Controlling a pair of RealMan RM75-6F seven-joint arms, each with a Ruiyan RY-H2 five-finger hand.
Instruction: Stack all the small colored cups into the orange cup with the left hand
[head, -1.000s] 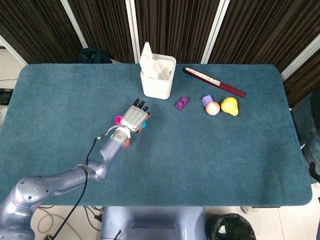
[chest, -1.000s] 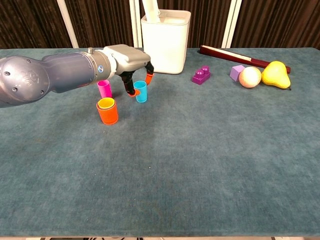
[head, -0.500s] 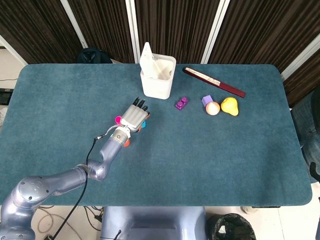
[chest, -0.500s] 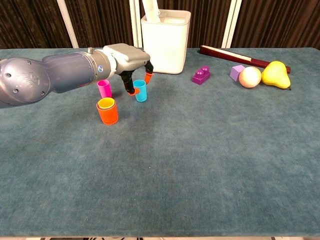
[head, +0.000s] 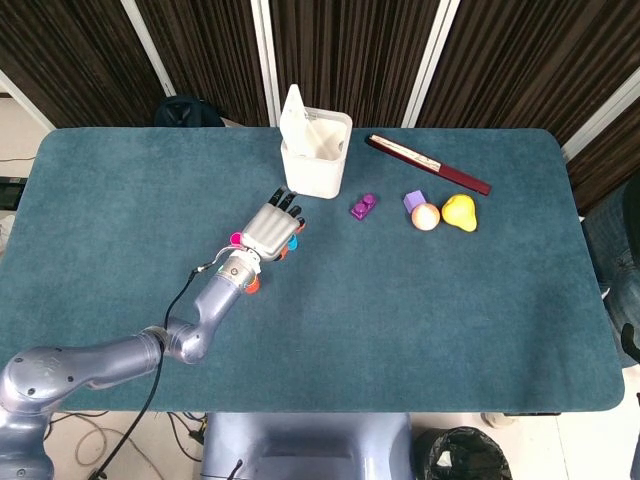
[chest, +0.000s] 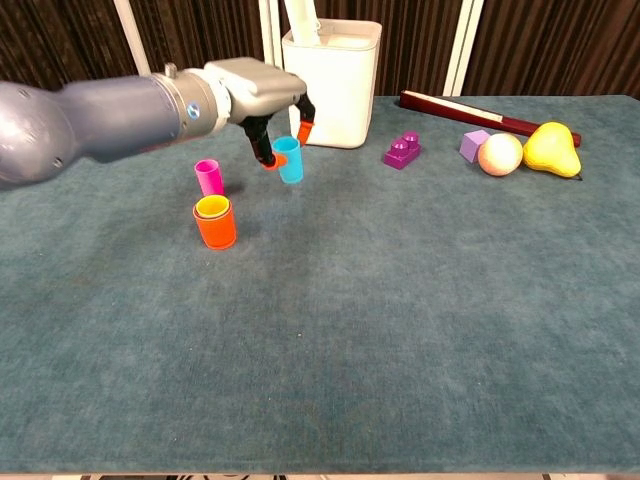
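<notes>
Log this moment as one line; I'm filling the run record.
left hand: holds small blue plastic cup, lifted | orange cup: yellow cup nested inside | pink cup: on table | right hand: not in view

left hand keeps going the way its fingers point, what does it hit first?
Most likely the white square bin: in the head view the left hand, holding the blue cup, points up-right toward it. Height is unclear.

White bin (chest: 331, 82), purple brick (chest: 401, 151), pear (chest: 552, 149).
</notes>
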